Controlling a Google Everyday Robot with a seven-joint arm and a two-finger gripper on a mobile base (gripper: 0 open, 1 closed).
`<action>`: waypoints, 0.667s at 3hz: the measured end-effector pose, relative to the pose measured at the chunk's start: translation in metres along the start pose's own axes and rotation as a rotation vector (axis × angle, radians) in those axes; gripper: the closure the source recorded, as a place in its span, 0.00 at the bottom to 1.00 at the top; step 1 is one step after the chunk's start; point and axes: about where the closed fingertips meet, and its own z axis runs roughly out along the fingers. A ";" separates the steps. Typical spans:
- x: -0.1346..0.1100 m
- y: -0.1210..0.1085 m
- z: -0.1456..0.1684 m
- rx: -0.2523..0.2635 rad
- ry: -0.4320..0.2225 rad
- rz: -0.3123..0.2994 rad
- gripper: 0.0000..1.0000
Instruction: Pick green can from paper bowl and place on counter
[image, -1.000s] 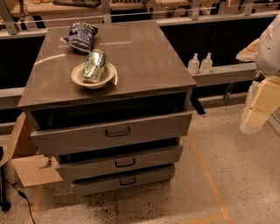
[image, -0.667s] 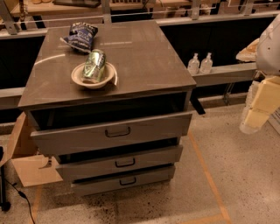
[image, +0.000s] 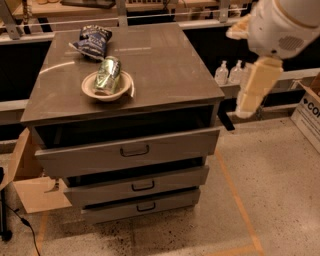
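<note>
The green can (image: 107, 75) lies tilted in the paper bowl (image: 95, 92), which sits on the left part of the counter (image: 165, 70), the dark top of a grey drawer cabinet. My gripper (image: 251, 90) hangs at the right of the view, off the counter's right edge and well away from the can and bowl. It holds nothing that I can see. The white arm joint (image: 285, 25) is above it.
A dark blue chip bag (image: 93, 40) lies on the counter behind the bowl. The three drawers (image: 132, 150) stand partly pulled out. Two small bottles (image: 229, 72) stand on a ledge at the right. Cardboard boxes are at the left (image: 25, 175) and right (image: 309, 112).
My arm and gripper have moved left and up, closer to the counter's right edge. The can, bowl and chip bag have not moved.
</note>
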 end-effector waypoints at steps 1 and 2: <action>-0.042 -0.039 0.017 -0.007 -0.050 -0.239 0.00; -0.056 -0.049 0.010 0.019 -0.071 -0.339 0.00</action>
